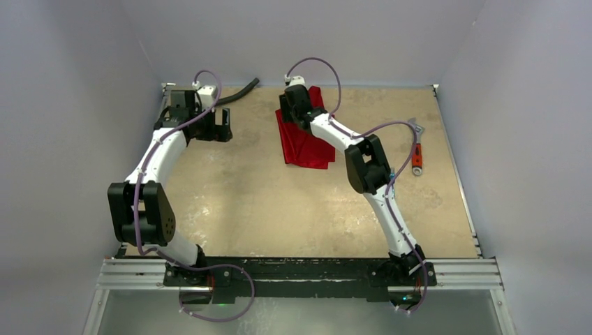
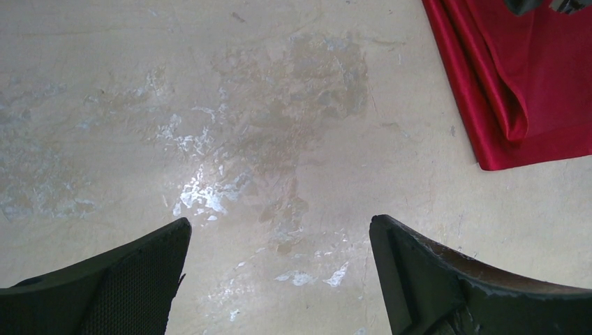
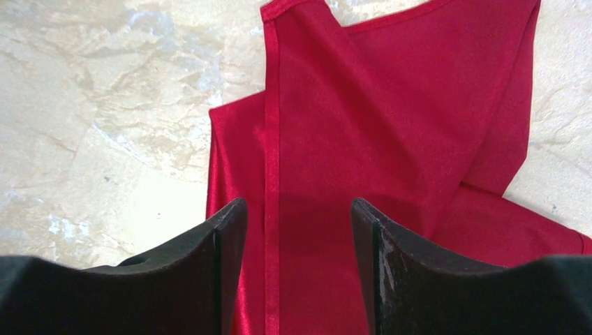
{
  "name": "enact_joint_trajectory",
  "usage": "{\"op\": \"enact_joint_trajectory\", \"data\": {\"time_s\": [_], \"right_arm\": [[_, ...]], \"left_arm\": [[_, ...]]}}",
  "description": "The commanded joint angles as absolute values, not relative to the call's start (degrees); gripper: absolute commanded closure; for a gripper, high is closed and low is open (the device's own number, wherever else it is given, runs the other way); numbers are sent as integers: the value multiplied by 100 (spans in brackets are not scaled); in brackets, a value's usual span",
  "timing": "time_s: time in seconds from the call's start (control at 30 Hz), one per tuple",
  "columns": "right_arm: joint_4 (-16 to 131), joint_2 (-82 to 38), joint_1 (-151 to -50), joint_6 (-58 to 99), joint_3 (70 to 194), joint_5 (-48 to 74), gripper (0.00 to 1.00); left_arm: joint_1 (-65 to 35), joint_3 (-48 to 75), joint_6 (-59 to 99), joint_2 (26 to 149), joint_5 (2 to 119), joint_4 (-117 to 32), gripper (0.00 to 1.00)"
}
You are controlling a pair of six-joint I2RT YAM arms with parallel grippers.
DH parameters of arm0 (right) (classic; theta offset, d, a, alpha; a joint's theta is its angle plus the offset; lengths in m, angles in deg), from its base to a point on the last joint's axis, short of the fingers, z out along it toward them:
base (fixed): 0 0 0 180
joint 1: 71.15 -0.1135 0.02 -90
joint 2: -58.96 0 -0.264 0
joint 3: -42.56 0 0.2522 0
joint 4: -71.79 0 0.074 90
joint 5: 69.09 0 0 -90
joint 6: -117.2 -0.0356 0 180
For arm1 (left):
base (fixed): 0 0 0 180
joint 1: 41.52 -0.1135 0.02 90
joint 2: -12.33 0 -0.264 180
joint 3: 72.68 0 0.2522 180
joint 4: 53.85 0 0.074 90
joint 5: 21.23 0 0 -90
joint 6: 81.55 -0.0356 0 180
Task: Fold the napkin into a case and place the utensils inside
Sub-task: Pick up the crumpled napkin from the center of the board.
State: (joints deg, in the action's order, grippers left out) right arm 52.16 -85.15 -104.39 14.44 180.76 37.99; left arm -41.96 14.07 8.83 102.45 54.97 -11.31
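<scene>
The red napkin (image 1: 305, 139) lies loosely folded and rumpled at the back middle of the table. In the right wrist view the napkin (image 3: 391, 118) shows a hemmed edge running up between the fingers. My right gripper (image 3: 299, 209) is open just above the cloth, holding nothing; in the top view it (image 1: 292, 106) hovers over the napkin's far end. My left gripper (image 2: 279, 227) is open and empty over bare table, left of the napkin's corner (image 2: 516, 84); in the top view it (image 1: 222, 125) is at the back left. Blue utensils are partly in view beside my right arm.
An orange-handled wrench (image 1: 417, 150) lies at the right side of the table. A black curved hose (image 1: 237, 94) lies by the back wall. The table (image 1: 279, 209) has walls close on three sides.
</scene>
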Motion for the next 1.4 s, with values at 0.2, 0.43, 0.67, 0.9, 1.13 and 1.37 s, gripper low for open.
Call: {"op": "enact_joint_trajectory", "data": {"time_s": [0.2,0.43,0.67,0.9,1.13,1.37], "right_arm": [[5099,-8768,-10446,1321,18433,3963,41],[5019,-8885,-10446,1179,18451,3939,49],[5097,-8667,-10445,1172,18221,3997,89],[5699,-7724,-10453,1468,17408,3703,100],[5979,-6773,-10530,1814,16777,2821,100],[5671,-6273,-10641,1857,16562,1835,100]], "left_arm": [[-4195,1553,625,9820,5567,-1012,2],[-4196,1527,623,9889,5645,-1007,2],[-4196,1597,616,9891,5664,-944,1],[-4195,1662,565,9849,5532,-921,1],[-4191,1581,141,9623,5010,-1220,1],[-3832,1205,-529,9426,4873,-1960,1]]}}
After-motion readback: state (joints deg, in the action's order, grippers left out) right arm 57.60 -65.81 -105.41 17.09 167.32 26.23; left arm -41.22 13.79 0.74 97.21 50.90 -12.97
